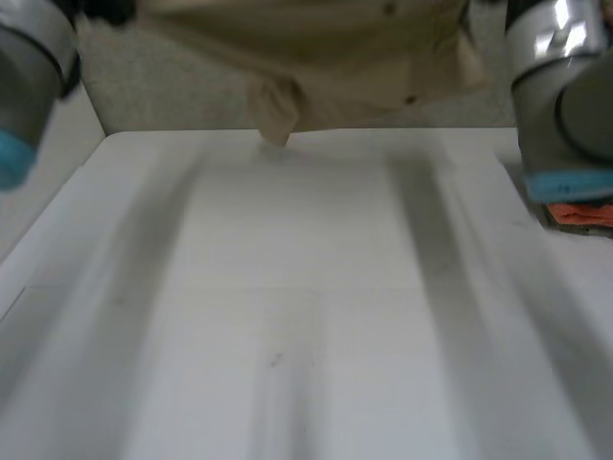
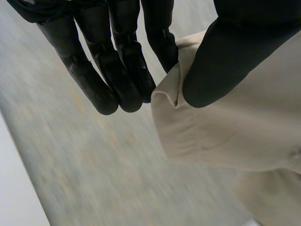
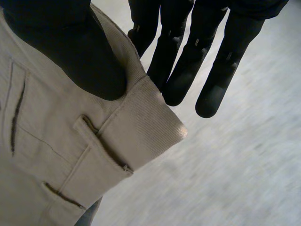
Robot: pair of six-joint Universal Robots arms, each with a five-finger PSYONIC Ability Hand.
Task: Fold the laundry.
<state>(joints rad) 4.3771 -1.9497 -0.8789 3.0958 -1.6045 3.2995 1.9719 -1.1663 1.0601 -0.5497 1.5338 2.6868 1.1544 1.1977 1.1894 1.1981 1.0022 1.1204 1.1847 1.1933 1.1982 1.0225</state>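
Note:
Beige trousers [image 1: 326, 57] hang in the air above the table, stretched between my two arms, and a bunched fold [image 1: 273, 115] dips down. My left hand [image 2: 117, 61] pinches one end of the waistband [image 2: 225, 136] between its thumb [image 2: 225, 56] and a finger, with the other fingers straight beside the cloth. At the other end, my right hand [image 3: 202, 61] pinches the waistband [image 3: 136, 127] under its thumb [image 3: 70, 52], close to a belt loop [image 3: 101, 150] and a pocket slit.
The white table [image 1: 306, 307] spreads bare below the trousers. My left arm [image 1: 29, 77] and right arm [image 1: 560, 96] stand at its far corners. An orange object [image 1: 584, 213] lies at the table's right edge. A grey wall [image 1: 163, 86] lies beyond.

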